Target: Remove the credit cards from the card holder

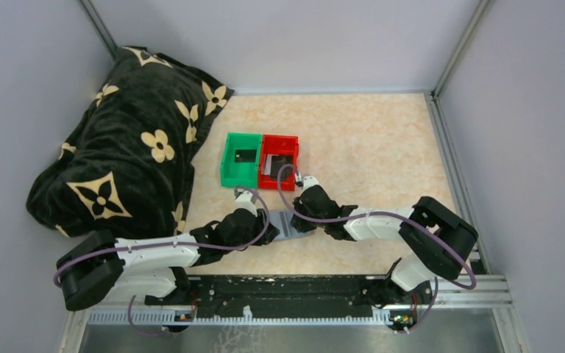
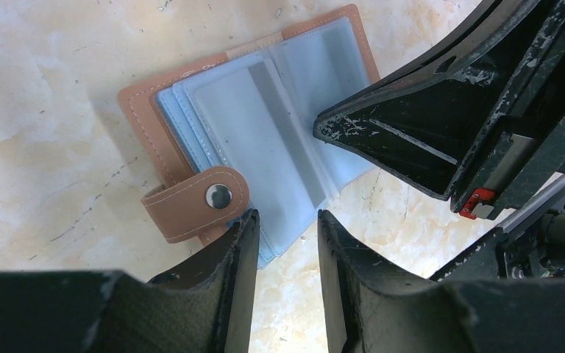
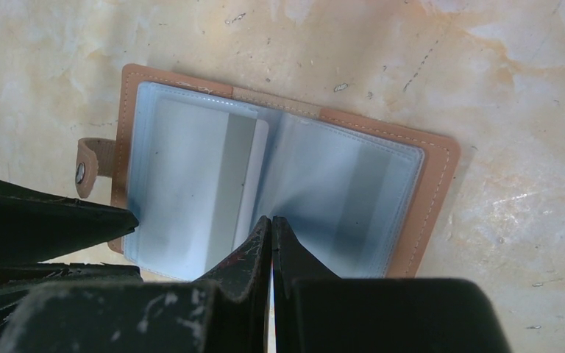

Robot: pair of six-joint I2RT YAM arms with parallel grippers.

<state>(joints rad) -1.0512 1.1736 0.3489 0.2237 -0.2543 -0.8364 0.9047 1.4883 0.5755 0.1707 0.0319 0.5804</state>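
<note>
The card holder [image 1: 284,224] lies open on the table between my two grippers, a tan wallet with pale blue clear sleeves [image 2: 265,125] [image 3: 279,184]. A grey-silver card [image 3: 239,180] sits in a left-hand sleeve and also shows in the left wrist view [image 2: 263,95]. My left gripper [image 2: 287,215] is open, its tips straddling the wallet's near edge beside the snap strap [image 2: 195,204]. My right gripper [image 3: 271,218] is shut, its tips pressed on the sleeves near the fold; I cannot tell whether a sleeve is pinched. Dark cards lie in the green bin [image 1: 245,155] and in the red bin [image 1: 278,163].
A green bin [image 1: 229,170] and a red bin [image 1: 294,145] stand side by side just beyond the wallet. A black flowered blanket [image 1: 125,147] is heaped at the left. Walls enclose the table on three sides.
</note>
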